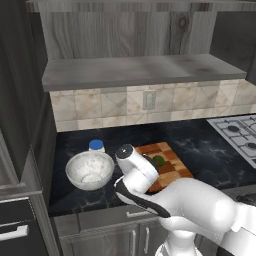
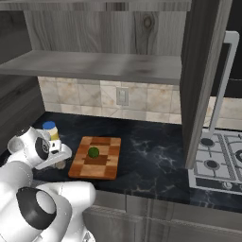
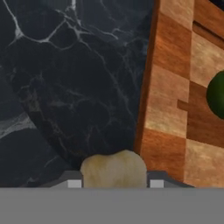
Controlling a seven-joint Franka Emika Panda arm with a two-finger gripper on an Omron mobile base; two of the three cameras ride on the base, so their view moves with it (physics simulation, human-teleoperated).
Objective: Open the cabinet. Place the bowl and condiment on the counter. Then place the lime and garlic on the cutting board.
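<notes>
- Garlic point(image 3: 113, 168) low in the hand view, sitting between the two finger tips of the gripper point(image 3: 114, 183), over the black marble counter point(image 3: 65, 87) and just beside the edge of the checkered cutting board point(image 3: 175, 109).
- Jaws partly closed around the garlic; firm pinch or mere bracketing: cannot tell, contact faces hidden at the bottom edge.
- In the right base view, a small beige lump point(image 2: 60, 165) under the hand, just off the board's point(image 2: 101, 163) left edge, on or just above the counter.
- Lime point(image 2: 93, 152) already resting on the board, near its middle.
- Speckled bowl point(image 1: 90, 170) and blue-lidded condiment jar point(image 1: 96, 146) standing on the counter left of the board; cabinet door point(image 2: 203, 80) swung open.
- Judged handling: light, small, lumpy and roughly round; papery skin likely a bit slippery, prone to rolling or twisting out of flat pads.
- Best taken across the widest part of the bulb, centred between the pads, with a modest squeeze; no real risk of breakage, more of popping loose.
- Likely remaining: short carry sideways onto the board, clear of the lime.
</notes>
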